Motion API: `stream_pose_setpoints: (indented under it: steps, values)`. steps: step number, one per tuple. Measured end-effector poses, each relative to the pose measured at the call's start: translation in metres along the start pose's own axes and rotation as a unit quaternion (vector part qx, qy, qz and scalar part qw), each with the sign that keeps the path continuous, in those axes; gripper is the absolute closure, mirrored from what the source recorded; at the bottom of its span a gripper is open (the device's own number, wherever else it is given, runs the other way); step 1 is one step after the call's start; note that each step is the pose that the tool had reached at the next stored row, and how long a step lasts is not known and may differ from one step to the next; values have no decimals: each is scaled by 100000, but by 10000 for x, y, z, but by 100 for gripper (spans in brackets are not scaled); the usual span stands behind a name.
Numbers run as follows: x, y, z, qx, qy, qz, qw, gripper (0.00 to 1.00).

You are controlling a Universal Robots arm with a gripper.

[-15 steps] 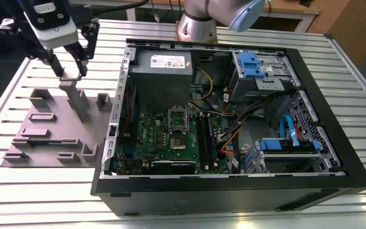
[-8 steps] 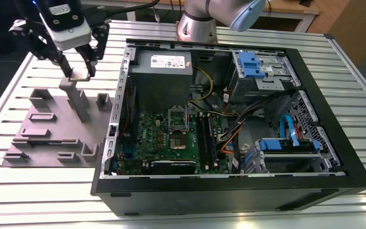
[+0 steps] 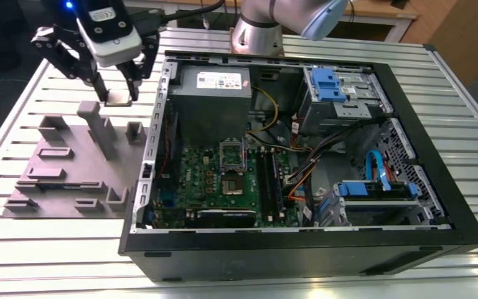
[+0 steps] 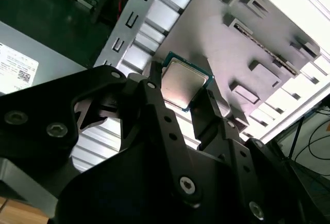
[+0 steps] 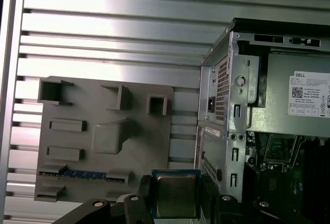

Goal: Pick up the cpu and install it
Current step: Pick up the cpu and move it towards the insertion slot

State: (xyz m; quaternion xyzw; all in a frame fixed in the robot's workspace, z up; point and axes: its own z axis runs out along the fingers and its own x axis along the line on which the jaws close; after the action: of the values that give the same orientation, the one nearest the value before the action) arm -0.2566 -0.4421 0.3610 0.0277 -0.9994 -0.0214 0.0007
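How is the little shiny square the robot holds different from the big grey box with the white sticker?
The cpu is tiny and flat; the power supply is a big box. The cpu is gripped by the end effector outside the black case; the power supply sits inside it. The power supply has a white label; the cpu has none. Both are grey metal.

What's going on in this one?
The arm's claw is shut on the cpu and holds it in the air by the grey parts holder. This is outside the open computer case, on the exterior view's left. The motherboard socket inside the case shows a dark centre, so the chip is not yet installed.
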Motion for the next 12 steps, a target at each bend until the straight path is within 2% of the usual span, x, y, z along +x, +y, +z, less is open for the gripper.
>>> stream_pose_setpoints:
  steps: [12]
  values:
    - [-276, -16, 5, -7, 109, -1, 100000, 53]
